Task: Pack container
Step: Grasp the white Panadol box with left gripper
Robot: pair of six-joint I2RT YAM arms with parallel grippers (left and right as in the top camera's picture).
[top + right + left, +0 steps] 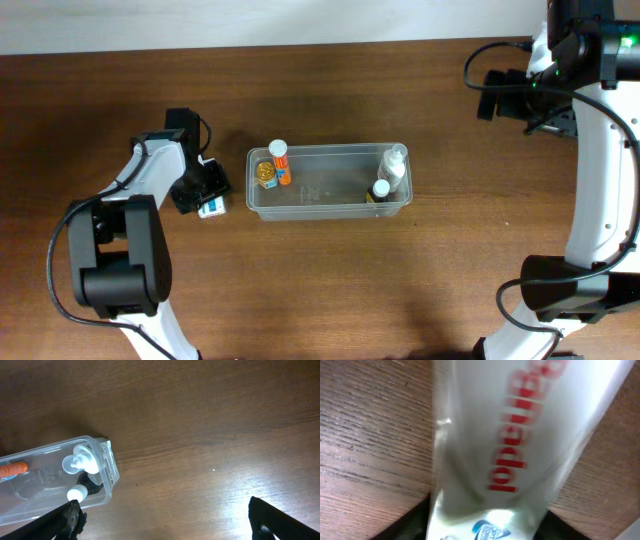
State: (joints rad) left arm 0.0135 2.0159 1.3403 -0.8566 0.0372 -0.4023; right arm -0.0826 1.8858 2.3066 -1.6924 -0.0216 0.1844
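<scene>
The clear plastic container [330, 203] lies in the middle of the table. It holds an orange-labelled bottle [281, 162], a round yellow item [265, 173], a white bottle [396, 165] and a dark bottle with a white cap [380, 189]. My left gripper [207, 194] is just left of the container, closing on a white pack with red lettering [520, 435] that fills the left wrist view. My right gripper [492, 97] is far back right, open and empty [165, 525]. The right wrist view shows the container's right end [111, 467] with the white bottle [81, 462].
Bare brown wood table [330, 290] surrounds the container. Dark cables [470, 60] hang by the right arm at the back right. The left arm's base [115, 270] stands at the front left.
</scene>
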